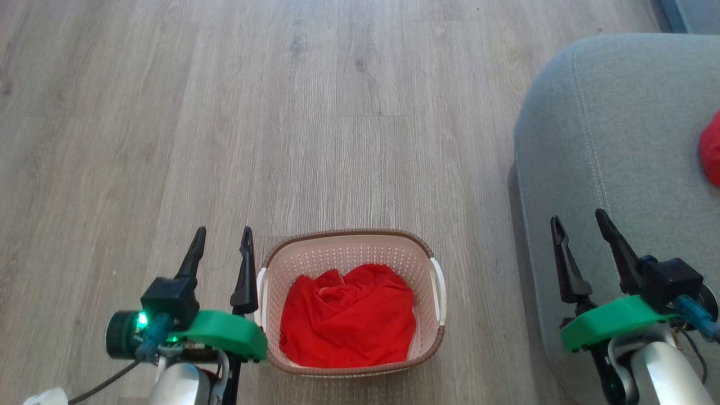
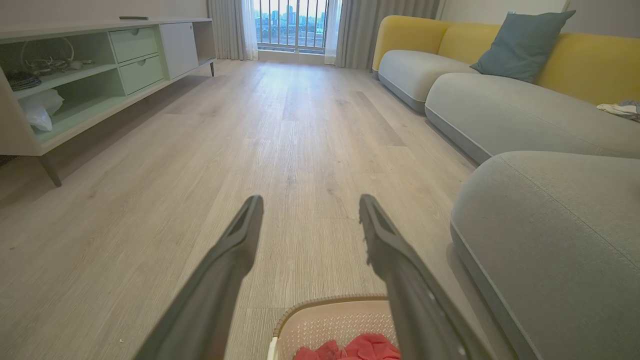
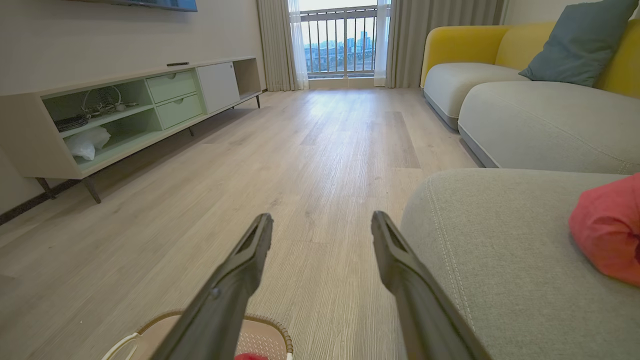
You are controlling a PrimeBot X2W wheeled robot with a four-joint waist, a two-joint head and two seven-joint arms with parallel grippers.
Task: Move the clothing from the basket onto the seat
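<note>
Two red garments make up the clothing, and they lie well apart. The crumpled garment [image 1: 347,318] sits in the basket [image 1: 349,233], and the second garment [image 1: 711,149] rests on the seat [image 1: 619,129] at the right edge of the head view. I judge the job about half done.

The basket stands on the wooden floor [image 1: 225,112], near the seat's rounded corner. My left gripper [image 1: 223,232] hangs by its left handle [image 1: 260,292], fingers spread fully and holding nothing. My right gripper [image 1: 578,216] shows over the seat's near edge, and its fingers too are apart and empty.

The cloth in the basket looks thin, soft and light. I expect it to sag and trail when lifted rather than keep any shape. It should not slip much between my fingers, but a shallow pinch could pull out just one layer. The best hold looks like the raised ridge of folds [image 1: 337,278] near its far side, where the bunched fabric gives my fingers something thick to close on.

The basket has cream perforated walls and a brown rim, and it holds this one garment, which covers most of its floor. What lies under the cloth is hidden. The basket looks light, so a fold snagged on the wall could drag it along.
</note>
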